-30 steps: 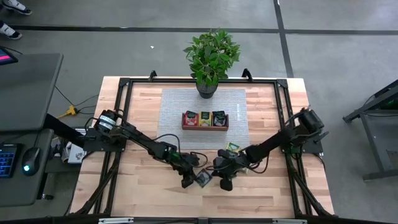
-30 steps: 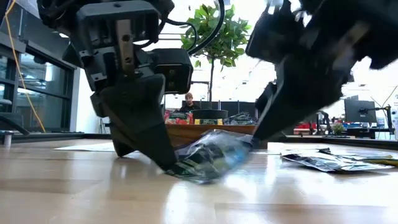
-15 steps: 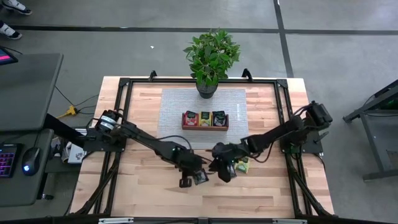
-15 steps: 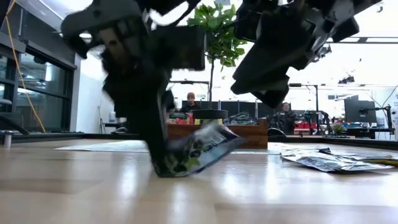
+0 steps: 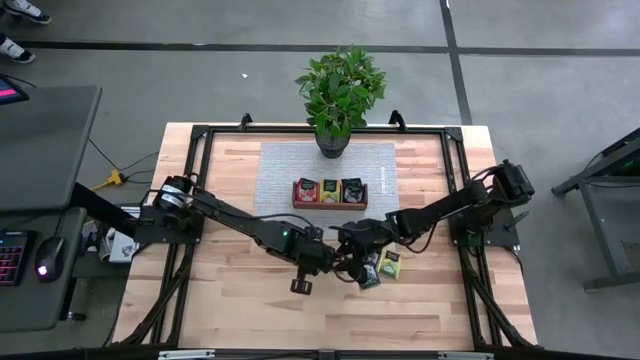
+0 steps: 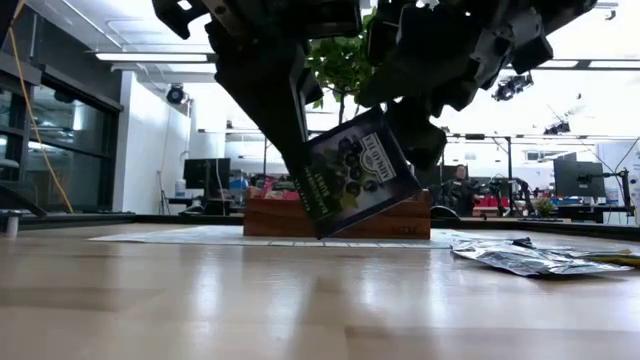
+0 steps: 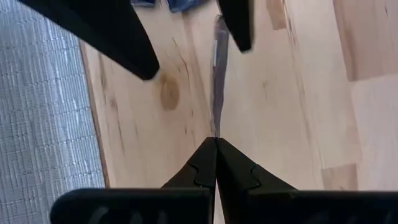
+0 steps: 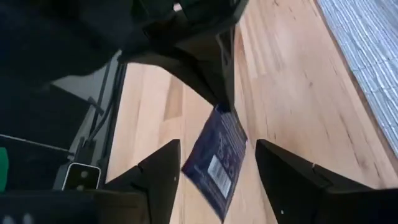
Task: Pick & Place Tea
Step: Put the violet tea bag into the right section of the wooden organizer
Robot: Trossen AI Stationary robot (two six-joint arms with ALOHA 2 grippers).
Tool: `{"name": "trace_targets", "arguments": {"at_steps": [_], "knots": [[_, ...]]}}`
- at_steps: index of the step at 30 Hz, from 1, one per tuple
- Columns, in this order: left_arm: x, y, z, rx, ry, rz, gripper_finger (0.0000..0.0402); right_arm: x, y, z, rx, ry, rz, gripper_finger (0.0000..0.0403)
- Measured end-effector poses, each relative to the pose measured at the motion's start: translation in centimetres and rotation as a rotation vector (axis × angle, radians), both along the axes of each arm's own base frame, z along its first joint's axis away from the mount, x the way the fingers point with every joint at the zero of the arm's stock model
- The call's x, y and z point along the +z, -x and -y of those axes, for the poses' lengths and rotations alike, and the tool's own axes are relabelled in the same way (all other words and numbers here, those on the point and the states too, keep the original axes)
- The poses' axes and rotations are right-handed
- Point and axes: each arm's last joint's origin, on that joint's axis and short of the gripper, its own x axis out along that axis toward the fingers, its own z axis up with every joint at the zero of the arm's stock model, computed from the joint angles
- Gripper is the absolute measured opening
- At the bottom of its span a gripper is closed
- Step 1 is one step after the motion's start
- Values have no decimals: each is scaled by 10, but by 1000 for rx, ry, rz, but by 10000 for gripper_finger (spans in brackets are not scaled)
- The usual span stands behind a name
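Observation:
A dark blue tea sachet hangs above the table, with my left gripper shut on it. The left wrist view shows the sachet edge-on past the shut fingers. My right gripper is open, and its two fingers stand on either side of the sachet without touching it. More tea sachets lie flat on the table to the right, among them a yellow-green one. The wooden tray with sachets in its three compartments rests on the grey mat. My left gripper pinches the sachet's upper corner between its two shut fingers. The fingers slant down onto it from above. The sachet hangs below them, tilted on its corner, its printed face toward the near edge, and clear of the table.
A potted plant stands at the far edge of the mat, behind the tray. A black frame runs round the table's sides. Bare wood lies along the near edge. A person sits in the room beyond.
My right gripper has opened, let go of the sachet and risen a little toward the far edge. My left gripper has kept its hold and gone up, lifting the sachet from lying slanted on the table to hanging clear of it.

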Motion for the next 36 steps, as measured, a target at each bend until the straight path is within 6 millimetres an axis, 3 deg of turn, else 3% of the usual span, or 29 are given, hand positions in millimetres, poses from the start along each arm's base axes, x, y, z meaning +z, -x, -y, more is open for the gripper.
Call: {"name": "trace_targets", "arguments": {"at_steps": [6,14,20,28,36], "knots": [[0,-3,-7,18,5,2,0,3,0,-5,44,-25,28,206],[1,-5,-11,21,23,6,0,1,2,-8,54,22,16,178],[1,-6,-11,18,25,16,0,-2,3,-7,69,62,-3,122],[1,-5,-11,10,23,17,0,-4,5,-7,93,106,-9,17],[0,-2,-12,6,-23,-12,1,-6,6,-6,43,174,-19,5]]}}
